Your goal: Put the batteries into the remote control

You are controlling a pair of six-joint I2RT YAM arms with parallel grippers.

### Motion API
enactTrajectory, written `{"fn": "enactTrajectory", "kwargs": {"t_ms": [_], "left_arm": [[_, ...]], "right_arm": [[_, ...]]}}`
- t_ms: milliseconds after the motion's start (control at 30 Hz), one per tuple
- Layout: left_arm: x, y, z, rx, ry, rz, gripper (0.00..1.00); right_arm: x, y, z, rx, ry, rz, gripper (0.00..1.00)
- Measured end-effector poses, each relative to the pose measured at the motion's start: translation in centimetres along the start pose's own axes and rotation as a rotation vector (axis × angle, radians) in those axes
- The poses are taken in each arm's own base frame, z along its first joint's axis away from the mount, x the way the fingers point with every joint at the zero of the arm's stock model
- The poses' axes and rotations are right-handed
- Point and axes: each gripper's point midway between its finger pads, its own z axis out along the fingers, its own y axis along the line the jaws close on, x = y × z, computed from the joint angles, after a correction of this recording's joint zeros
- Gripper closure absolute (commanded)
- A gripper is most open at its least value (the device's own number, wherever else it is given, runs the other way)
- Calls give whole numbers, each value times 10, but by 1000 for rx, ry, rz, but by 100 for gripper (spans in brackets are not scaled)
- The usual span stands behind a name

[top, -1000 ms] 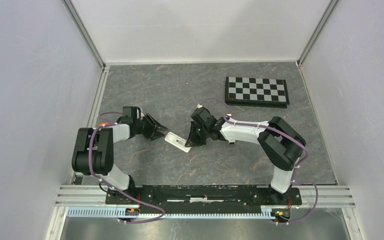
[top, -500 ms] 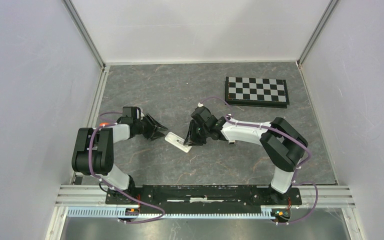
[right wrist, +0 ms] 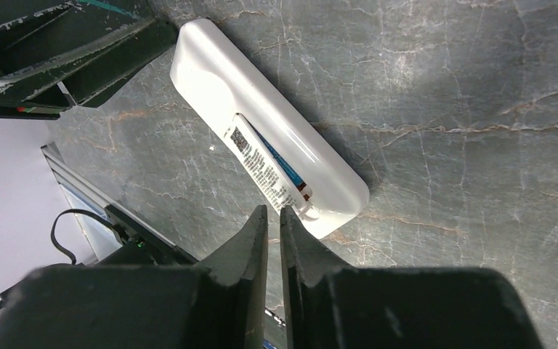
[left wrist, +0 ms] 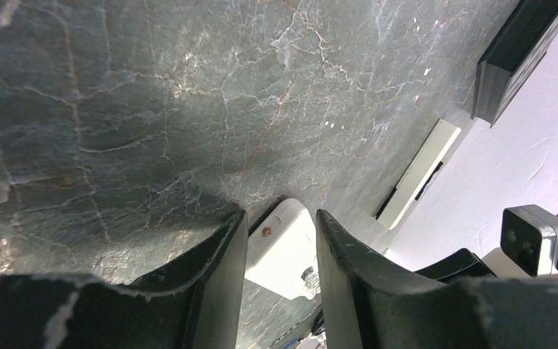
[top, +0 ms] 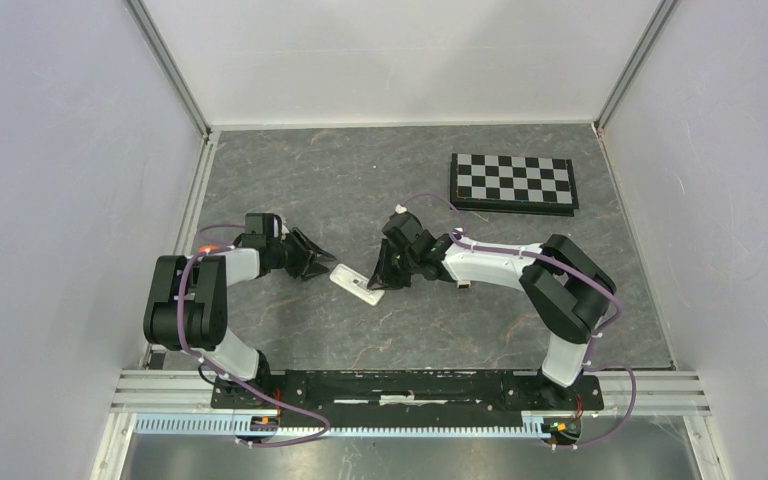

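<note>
The white remote control (top: pixel 356 283) lies back-up on the stone table between both arms. In the right wrist view the remote control (right wrist: pixel 211 80) shows its open recess with one of the batteries (right wrist: pixel 280 169), red-and-blue wrapped, lying in it. My left gripper (top: pixel 318 265) is open around the remote's left end. In its wrist view the left gripper (left wrist: pixel 282 214) has the remote control (left wrist: pixel 285 247) between its two fingers. My right gripper (right wrist: pixel 274 209) is shut with nothing between its tips, which hover just beside the remote's other end, near the battery's terminal. From above, the right gripper (top: pixel 380 280) sits at that end.
A black-and-white chessboard (top: pixel 513 182) lies at the back right, and its dark edge (left wrist: pixel 519 54) shows in the left wrist view. A flat white bar (left wrist: pixel 419 169) lies on the table beyond the remote. Grey walls enclose the table.
The right arm has shifted very slightly. The remote and the left gripper have stayed where they were.
</note>
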Motion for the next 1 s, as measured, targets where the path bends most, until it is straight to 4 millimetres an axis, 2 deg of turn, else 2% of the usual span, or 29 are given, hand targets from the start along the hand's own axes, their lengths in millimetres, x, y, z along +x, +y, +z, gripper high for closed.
{"fn": "enactTrajectory", "kwargs": {"t_ms": [300, 633, 767, 867, 1000], "left_arm": [[6, 3, -2, 3, 7, -2, 54], [7, 3, -2, 7, 12, -2, 54], [7, 3, -2, 7, 12, -1, 54], [7, 3, -2, 8, 13, -2, 54], [7, 3, -2, 8, 13, -2, 55]], "right_arm": [[0, -1, 10, -8, 3, 14, 85], [-7, 9, 22, -24, 0, 12, 82], [-12, 12, 25, -25, -18, -24, 78], [-18, 15, 25, -28, -49, -104, 71], [-31, 25, 17, -60, -112, -209, 64]]}}
